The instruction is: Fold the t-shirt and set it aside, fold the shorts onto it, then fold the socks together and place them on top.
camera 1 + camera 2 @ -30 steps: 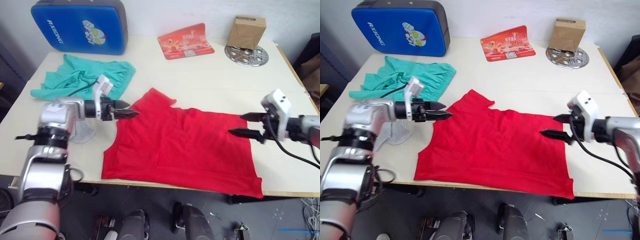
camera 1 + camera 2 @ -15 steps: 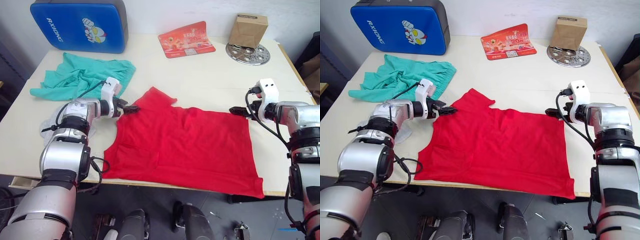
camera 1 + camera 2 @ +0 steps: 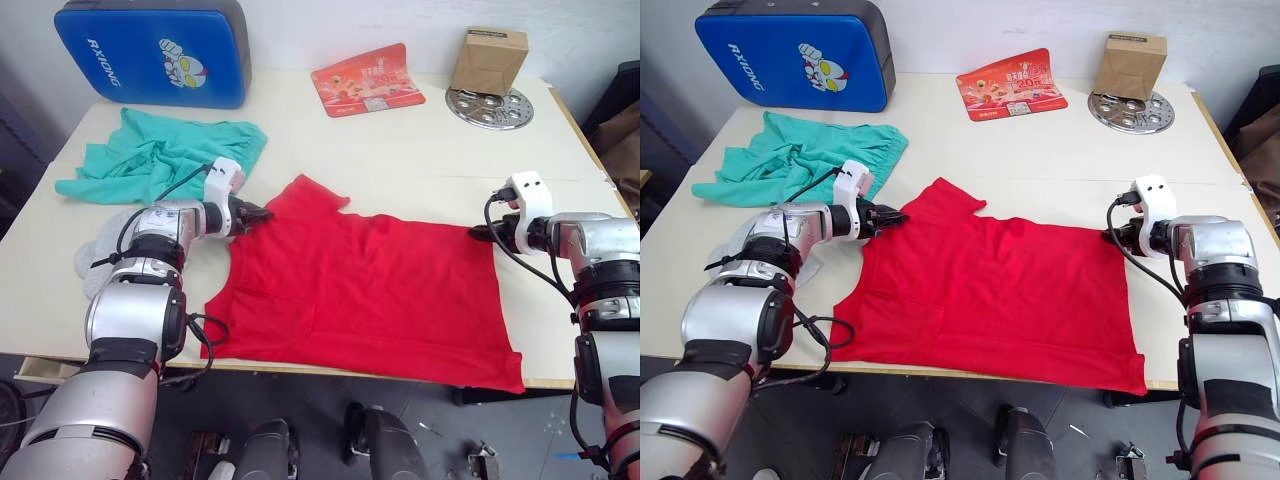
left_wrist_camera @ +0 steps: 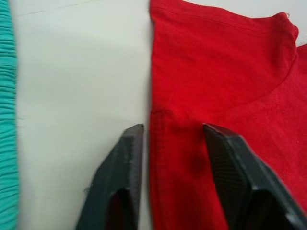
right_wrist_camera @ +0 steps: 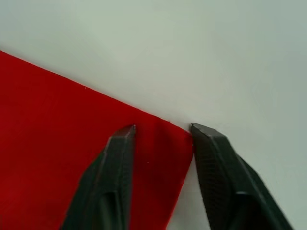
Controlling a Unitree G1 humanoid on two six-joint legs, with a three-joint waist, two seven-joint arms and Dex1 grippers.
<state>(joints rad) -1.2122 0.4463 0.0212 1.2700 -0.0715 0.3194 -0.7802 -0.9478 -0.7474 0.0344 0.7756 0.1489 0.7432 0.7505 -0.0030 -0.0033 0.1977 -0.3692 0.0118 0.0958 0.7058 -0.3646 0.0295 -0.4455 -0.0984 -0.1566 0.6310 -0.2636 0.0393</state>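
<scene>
— Red cloth: where does the t-shirt (image 3: 370, 290) lie?
— Flat at the table's (image 3: 420, 140) near edge, long axis across it, from the 9 o'clock side to the 3 o'clock side.
— The claws?
— The left gripper (image 4: 168, 132) is spread open astride the shirt's edge at 9 o'clock; the right gripper (image 5: 160, 132) is spread open astride a corner at 3 o'clock.
— Anything hard to make out?
— The socks (image 3: 100, 245) are partly hidden behind the left arm. The shorts (image 3: 160, 155) lie crumpled at 10 o'clock.

shorts (image 3: 160, 155) left behind t-shirt (image 3: 370, 290)
</scene>
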